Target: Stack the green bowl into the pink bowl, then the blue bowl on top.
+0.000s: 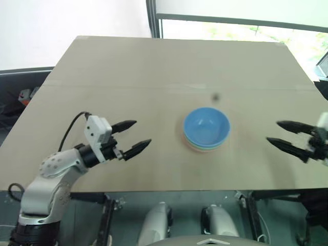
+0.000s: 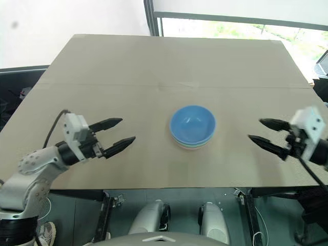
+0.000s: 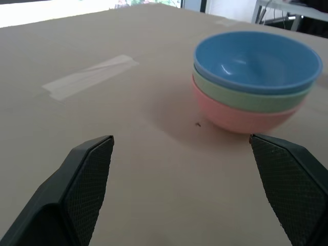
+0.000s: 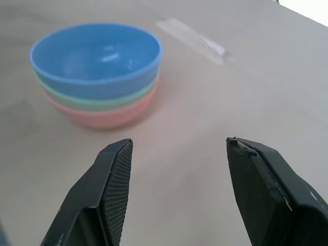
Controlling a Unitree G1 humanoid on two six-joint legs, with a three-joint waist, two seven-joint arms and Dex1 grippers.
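Observation:
Three bowls stand nested in one stack near the middle of the wooden table. The blue bowl is on top, the green bowl sits under it, and the pink bowl is at the bottom. My left gripper hovers open to the left of the stack, empty and well apart from it. On the other side of the stack, my right gripper is open and empty too, pointing toward the bowls.
A strip of clear tape lies flat on the table beyond the stack. The table's front edge runs just below both grippers. A window frame stands behind the far edge.

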